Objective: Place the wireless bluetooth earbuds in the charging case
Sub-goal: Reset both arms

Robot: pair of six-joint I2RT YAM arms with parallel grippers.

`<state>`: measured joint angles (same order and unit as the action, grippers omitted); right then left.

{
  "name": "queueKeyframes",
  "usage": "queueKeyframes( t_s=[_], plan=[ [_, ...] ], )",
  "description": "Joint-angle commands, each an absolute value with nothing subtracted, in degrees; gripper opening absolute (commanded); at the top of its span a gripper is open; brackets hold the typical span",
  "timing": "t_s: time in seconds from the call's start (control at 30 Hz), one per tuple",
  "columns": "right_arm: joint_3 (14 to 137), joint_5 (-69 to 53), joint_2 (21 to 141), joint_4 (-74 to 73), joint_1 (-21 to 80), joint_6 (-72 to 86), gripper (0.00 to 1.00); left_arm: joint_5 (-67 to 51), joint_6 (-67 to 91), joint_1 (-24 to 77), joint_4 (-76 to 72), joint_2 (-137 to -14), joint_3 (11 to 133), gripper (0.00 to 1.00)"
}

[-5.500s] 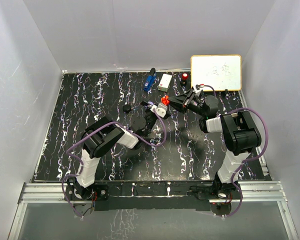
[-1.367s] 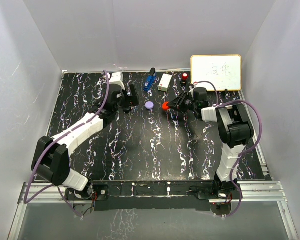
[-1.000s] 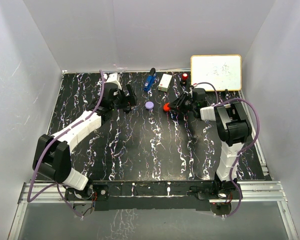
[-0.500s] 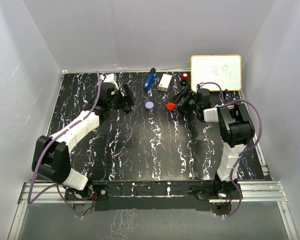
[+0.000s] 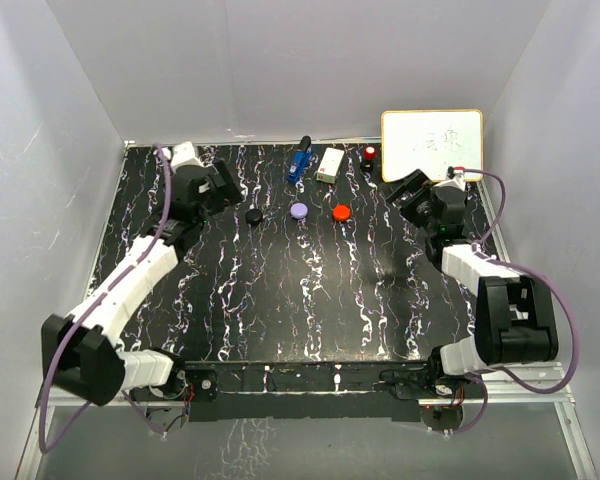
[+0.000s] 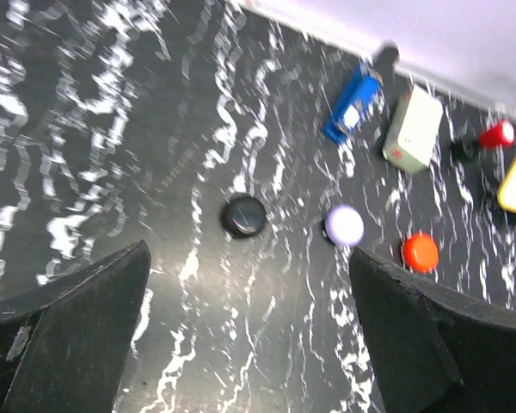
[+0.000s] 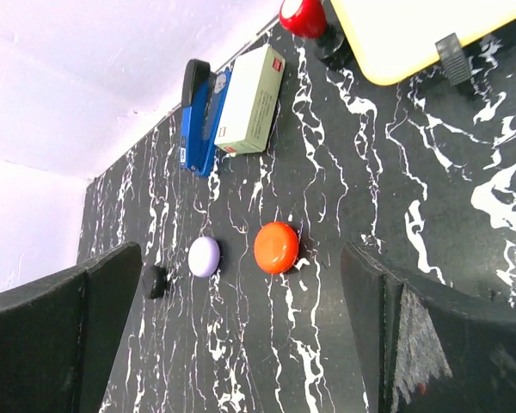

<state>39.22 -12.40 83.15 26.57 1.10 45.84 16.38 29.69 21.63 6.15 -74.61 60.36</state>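
Three closed round pucks lie in a row at the back of the table: a black one, a lilac one and a red one. They look like charging cases. No earbuds show in any view. My left gripper hangs open to the left of the black puck. Right of the red puck, my right gripper is open and holds nothing.
Along the back edge stand a blue stapler, a white box, a small red object and a yellow-framed whiteboard. White walls enclose the table.
My right gripper opened, let go of the red puck on the table and drew back to the right. The left arm pulled away to the back left, uncovering the black puck.
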Motion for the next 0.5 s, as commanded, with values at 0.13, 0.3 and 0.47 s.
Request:
queueKeyframes(
  t_s=[0.13, 0.3, 0.47],
  plan=[
    [39.7, -10.81, 78.12, 22.6, -1.47, 42.48, 0.98, 24.59, 28.97, 9.77, 12.67, -67.58, 62.01, 0.98],
    [38.85, -12.48, 75.54, 21.4, -2.02, 42.52, 0.98, 21.56, 31.16, 2.14, 16.12, -66.75, 61.2, 0.98],
    [38.73, -13.69, 72.58, 18.16, -2.08, 41.42, 0.98, 18.58, 33.49, -2.41, 17.28, -64.14, 57.38, 0.98]
  ],
)
